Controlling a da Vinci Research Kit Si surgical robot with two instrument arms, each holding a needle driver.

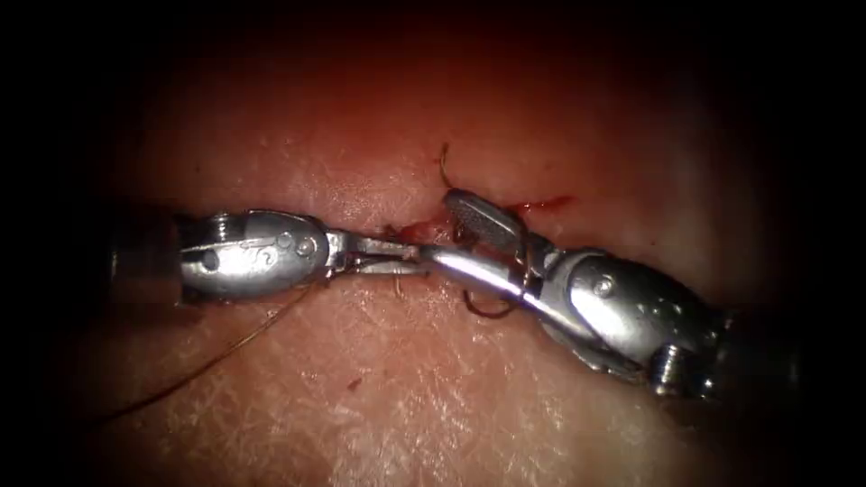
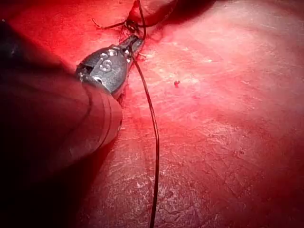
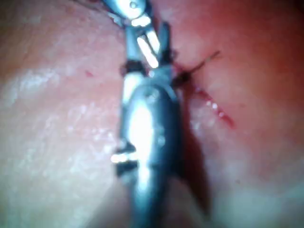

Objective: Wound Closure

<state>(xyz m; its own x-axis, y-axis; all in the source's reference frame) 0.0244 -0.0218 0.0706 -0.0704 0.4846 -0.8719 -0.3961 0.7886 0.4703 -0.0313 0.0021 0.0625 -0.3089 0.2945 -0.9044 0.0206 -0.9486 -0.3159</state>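
In endoscope view, a long strand of thread [image 1: 216, 359] is seen trailing from lower left across the tissue [image 1: 433, 415] up toward the L tool [image 1: 406, 257]; in L wrist view the same thread [image 2: 152, 118] is seen running past the tool head to the cut. L tool [image 2: 135, 43] is laid level along the cut [image 1: 379, 236], its jaws nearly closed at the wound centre; whether thread is pinched between them can't be told. Just R of that, the R tool [image 1: 446, 230] is seen w/ jaws parted wide, upper jaw raised over the cut, lower jaw lying across it, tips almost touching the L tool's. Thread is looped around the R tool's jaws, w/ a curl hanging just below; nothing is gripped. A short cut end of thread [image 1: 444, 167] is seen standing above the cut. Red fluid [image 1: 546, 204] is smeared along the cut to the R. In R wrist view the R tool [image 3: 152, 45] is seen w/ jaws apart. Needle can't be made out.
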